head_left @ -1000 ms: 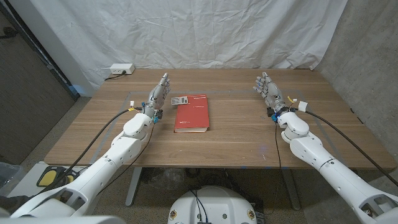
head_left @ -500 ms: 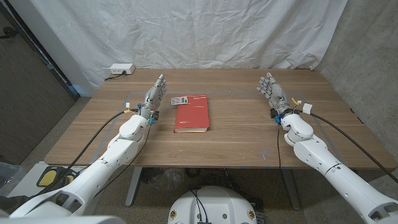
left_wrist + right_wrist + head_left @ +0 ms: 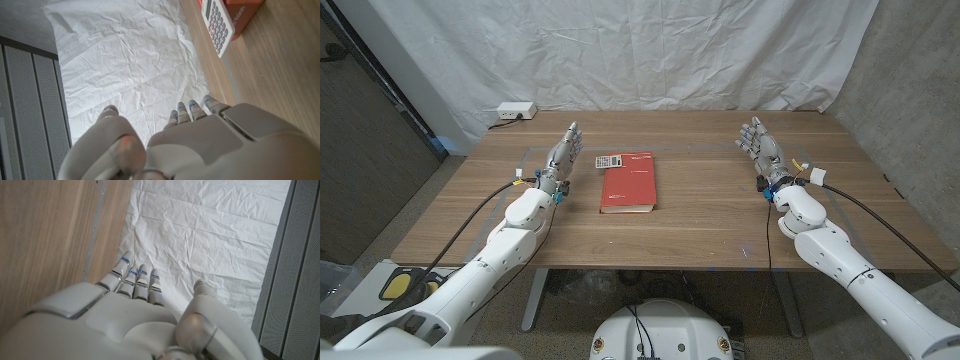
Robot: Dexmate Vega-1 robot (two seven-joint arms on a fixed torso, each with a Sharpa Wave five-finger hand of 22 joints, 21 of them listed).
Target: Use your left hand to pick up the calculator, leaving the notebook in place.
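Hovering left hand [image 3: 563,153] beside calculator [image 3: 608,161]

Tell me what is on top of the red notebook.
The calculator lies at the notebook's far left corner, partly overhanging its edge. The rest of the cover is bare. What is under the notebook is hidden.

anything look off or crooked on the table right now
Only a small thing: the calculator lies partly on the red notebook, overhanging its far left corner rather than lying flat on the table. The notebook lies square and closed. Both hands, left hand and right hand, are open and hold nothing.
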